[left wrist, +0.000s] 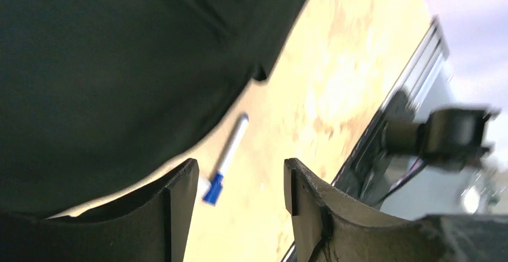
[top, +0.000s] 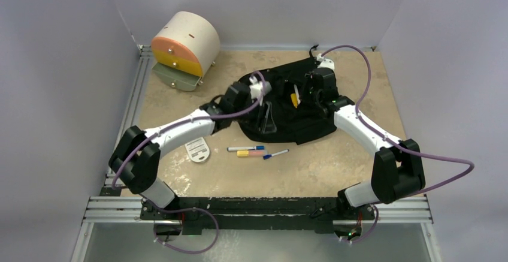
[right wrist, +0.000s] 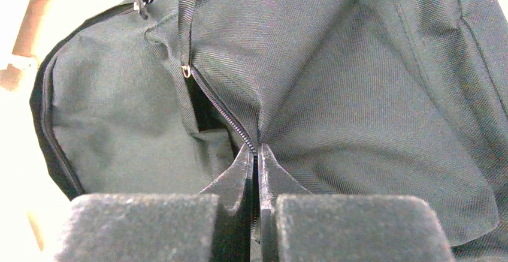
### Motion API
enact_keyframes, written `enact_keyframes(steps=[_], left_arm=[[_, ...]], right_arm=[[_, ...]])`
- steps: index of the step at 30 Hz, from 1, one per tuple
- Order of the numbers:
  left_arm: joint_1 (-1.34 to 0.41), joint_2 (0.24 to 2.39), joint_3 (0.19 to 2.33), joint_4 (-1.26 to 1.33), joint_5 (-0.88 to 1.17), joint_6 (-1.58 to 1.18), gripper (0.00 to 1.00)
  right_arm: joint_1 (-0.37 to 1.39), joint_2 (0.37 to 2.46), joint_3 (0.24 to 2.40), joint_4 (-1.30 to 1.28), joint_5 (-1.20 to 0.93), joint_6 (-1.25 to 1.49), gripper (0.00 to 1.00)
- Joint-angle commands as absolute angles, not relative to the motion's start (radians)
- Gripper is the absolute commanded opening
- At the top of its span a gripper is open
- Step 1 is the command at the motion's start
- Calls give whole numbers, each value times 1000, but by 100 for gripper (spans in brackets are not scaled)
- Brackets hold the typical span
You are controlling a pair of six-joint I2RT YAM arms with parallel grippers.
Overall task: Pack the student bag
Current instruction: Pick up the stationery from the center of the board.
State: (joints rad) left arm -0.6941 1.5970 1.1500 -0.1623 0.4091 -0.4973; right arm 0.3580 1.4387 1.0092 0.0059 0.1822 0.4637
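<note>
Black student bag (top: pixel 293 115), cream-and-orange drawer box (top: pixel 184 44)

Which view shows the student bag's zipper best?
Right wrist: the zipper is close-up, teeth visible, pinched by the right gripper. Top external shows the student bag but no zipper detail; left wrist shows the bag only as blurred black fabric.

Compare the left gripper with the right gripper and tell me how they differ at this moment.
The left gripper is open, jaws apart; the right gripper is shut. The left gripper holds nothing, and the table and a blue-capped pen show past it; the right gripper pinches the student bag at its zipper. Both are black and close to the bag.
</note>
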Motion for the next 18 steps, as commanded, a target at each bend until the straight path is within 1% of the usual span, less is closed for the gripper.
enact_keyframes(steps=[1, 5, 7, 14, 18], left_arm=[[-808, 1522, 1010, -53, 353, -381, 53], [-859, 1527, 942, 34, 320, -404, 53], [-889, 1555, 950, 40, 277, -381, 52], [-956, 1673, 1058, 2, 204, -250, 52], [-971, 1734, 1121, -74, 198, -193, 51]], right_arm=[[362, 1399, 1013, 45, 170, 474, 0], [363, 1404, 1012, 45, 155, 477, 0], [362, 1404, 1013, 44, 146, 480, 0], [363, 1394, 1019, 34, 152, 475, 0], [362, 1388, 1019, 30, 160, 473, 0]])
